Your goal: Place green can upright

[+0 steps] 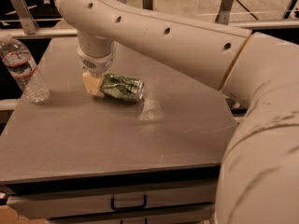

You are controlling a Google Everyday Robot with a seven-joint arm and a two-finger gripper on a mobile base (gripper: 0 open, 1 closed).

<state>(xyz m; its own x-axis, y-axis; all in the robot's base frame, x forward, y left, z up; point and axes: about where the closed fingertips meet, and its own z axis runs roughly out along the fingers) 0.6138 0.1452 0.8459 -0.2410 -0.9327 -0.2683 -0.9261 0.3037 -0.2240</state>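
Note:
The green can (122, 87) lies on its side near the middle of the grey table (117, 139), its silver end pointing right toward me. My gripper (93, 84) hangs down from the big white arm (159, 31) and sits at the can's left end, right against it and low over the table. The can rests on the table and is not lifted.
A clear plastic water bottle (23, 69) stands upright at the table's left edge. A drawer with a dark handle (128, 203) is below the front edge. Metal rails (224, 3) run behind the table. My arm's white shell (261, 148) fills the right side.

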